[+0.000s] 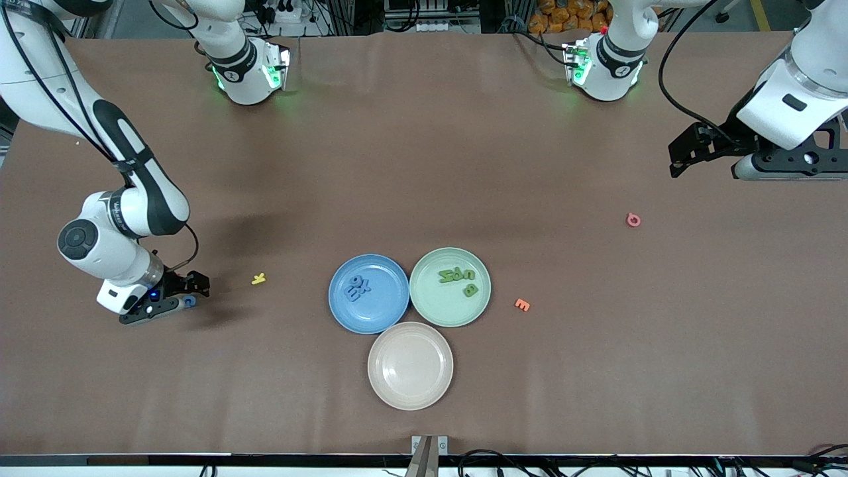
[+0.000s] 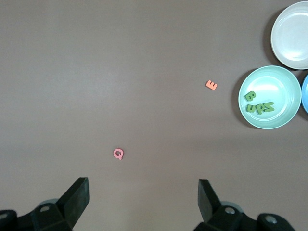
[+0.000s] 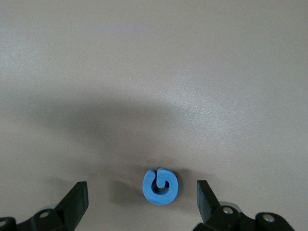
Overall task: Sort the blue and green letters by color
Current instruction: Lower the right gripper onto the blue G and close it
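Observation:
A blue letter G (image 3: 160, 186) lies flat on the brown table toward the right arm's end. My right gripper (image 3: 143, 197) is low over it and open, one finger on each side, neither touching it. In the front view the same letter (image 1: 190, 302) shows at the right gripper (image 1: 192, 296). Other blue letters (image 1: 358, 287) lie in the blue plate (image 1: 387, 311). Several green letters (image 1: 457, 276) lie in the green plate (image 1: 437, 305) beside it. My left gripper (image 1: 676, 159) hangs open and empty, high over the left arm's end of the table.
A beige plate (image 1: 410, 366) touches both plates, nearer the front camera. A yellow letter (image 1: 258, 279) lies between the right gripper and the blue plate. An orange letter E (image 1: 522, 305) lies beside the green plate. A pink letter (image 1: 633, 220) sits under the left arm.

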`<state>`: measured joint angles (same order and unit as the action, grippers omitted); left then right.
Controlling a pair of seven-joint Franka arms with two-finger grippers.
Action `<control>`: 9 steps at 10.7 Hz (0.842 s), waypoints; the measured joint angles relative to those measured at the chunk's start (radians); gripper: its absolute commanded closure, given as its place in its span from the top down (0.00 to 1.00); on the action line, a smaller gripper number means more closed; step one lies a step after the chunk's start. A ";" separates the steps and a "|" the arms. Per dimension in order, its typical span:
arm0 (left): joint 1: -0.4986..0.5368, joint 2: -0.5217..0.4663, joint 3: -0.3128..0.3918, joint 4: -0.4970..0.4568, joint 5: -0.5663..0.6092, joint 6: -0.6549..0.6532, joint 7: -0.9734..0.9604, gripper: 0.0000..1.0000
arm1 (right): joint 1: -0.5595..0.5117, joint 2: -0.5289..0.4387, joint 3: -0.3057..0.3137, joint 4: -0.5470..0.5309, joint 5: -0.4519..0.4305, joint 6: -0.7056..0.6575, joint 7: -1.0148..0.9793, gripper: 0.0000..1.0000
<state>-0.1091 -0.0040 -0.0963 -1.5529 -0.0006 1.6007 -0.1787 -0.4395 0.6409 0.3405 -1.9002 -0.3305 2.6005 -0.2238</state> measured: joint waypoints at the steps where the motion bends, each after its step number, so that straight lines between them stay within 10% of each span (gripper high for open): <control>1: 0.001 0.002 0.000 0.000 0.000 -0.002 0.000 1.00 | -0.002 0.000 -0.001 -0.009 0.000 0.012 0.000 1.00; 6: 0.000 0.008 -0.001 0.000 0.000 -0.003 0.000 1.00 | -0.015 0.000 -0.002 -0.029 0.000 0.036 0.000 0.95; 9: 0.003 0.009 -0.001 0.000 0.000 -0.005 0.000 1.00 | -0.016 0.000 -0.008 -0.036 -0.001 0.036 -0.001 0.34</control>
<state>-0.1066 0.0045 -0.0969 -1.5529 -0.0006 1.5960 -0.1787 -0.4550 0.6410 0.3329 -1.9359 -0.3314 2.6364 -0.2246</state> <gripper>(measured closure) 0.000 0.057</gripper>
